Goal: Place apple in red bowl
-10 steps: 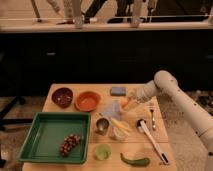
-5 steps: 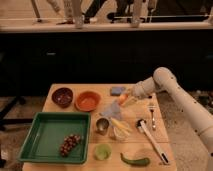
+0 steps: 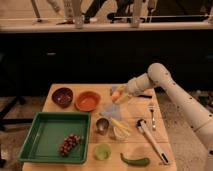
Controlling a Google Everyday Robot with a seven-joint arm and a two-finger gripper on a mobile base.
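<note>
- Near left: one green tray (image 3: pixel 45 134) holding one grape cluster (image 3: pixel 70 144).
- Middle: one metal cup (image 3: pixel 102 125).
- Far: two bowls, maroon bowl (image 3: pixel 62 96) and red bowl (image 3: pixel 88 101). My gripper (image 3: pixel 119 96) is clamped on the one apple (image 3: pixel 115 93), raised just right of the red bowl.

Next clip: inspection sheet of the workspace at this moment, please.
Surface: wooden table, crowded.
Job's things: apple held above the table, right of the red bowl; bowl empty.
Clutter: green tray with grapes, maroon bowl, metal cup, fork, green pepper.
Grippers: gripper shut on the apple.
Cables: nothing seen.
Surroundings: dark cabinet front behind the table.
</note>
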